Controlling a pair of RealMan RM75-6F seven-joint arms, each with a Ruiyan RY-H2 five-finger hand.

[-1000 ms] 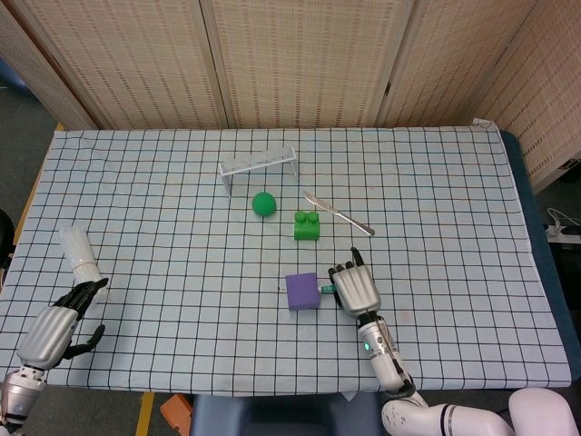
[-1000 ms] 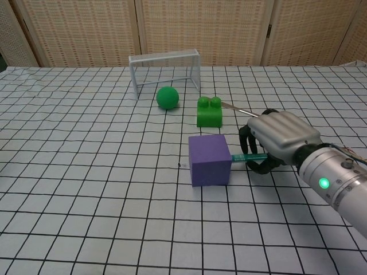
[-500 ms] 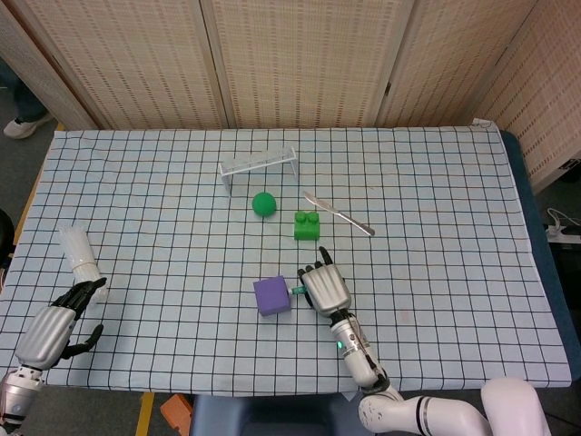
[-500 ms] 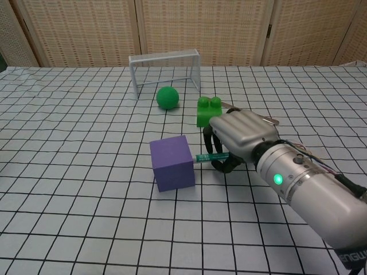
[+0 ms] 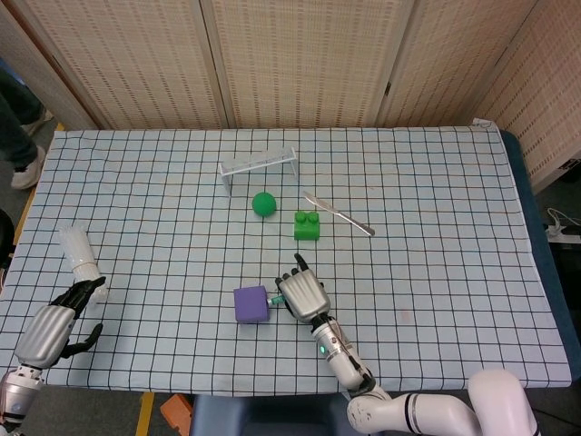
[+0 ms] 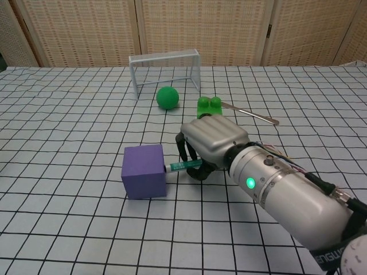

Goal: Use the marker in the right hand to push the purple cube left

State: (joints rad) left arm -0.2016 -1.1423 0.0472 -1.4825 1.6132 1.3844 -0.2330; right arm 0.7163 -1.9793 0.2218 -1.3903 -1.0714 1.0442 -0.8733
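My right hand has a smooth silver-grey shell over its back, rounded like a plated glove, and black fingers showing beneath the shell's edge. Behind it my wrist is a thick silver cylinder with a small green light glowing on its side. Thin wires, some reddish, run along the top of the forearm just behind the wrist. Further back comes a dark band with pale lettering, then a white rounded casing. My left hand wears the same silver-grey back plate, with black fingers and a silver wrist.
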